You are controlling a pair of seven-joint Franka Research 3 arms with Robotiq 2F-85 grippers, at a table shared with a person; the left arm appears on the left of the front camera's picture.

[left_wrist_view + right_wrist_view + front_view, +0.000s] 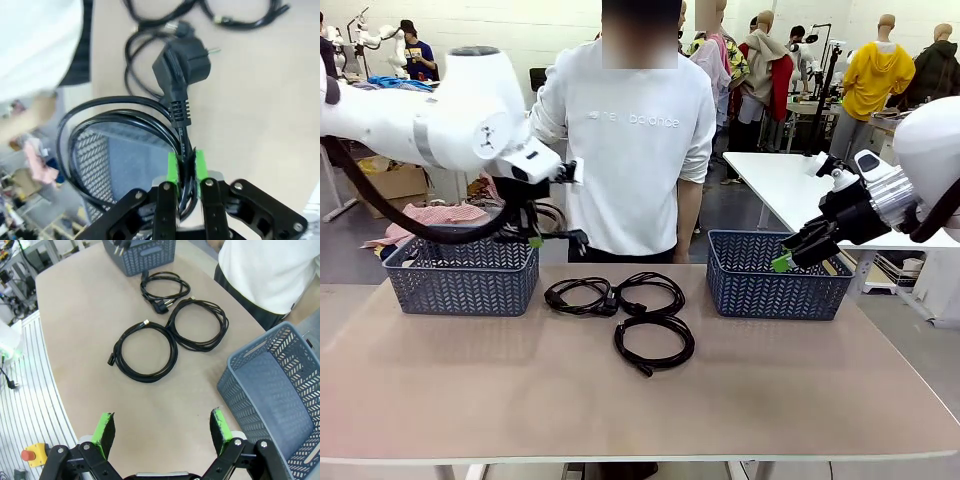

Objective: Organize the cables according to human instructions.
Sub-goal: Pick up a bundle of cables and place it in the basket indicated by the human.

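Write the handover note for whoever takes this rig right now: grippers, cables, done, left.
Left gripper: shut on one thin black coiled power cable, held above the left blue-grey plastic mesh basket.
Right gripper: open, holding nothing, near the right blue-grey mesh basket.
Three more coiled black cables lie on the tan table between the baskets.
Done: one cable lifted. Left: release it, likely into the left basket; sort the other three as the person in the white top directs.
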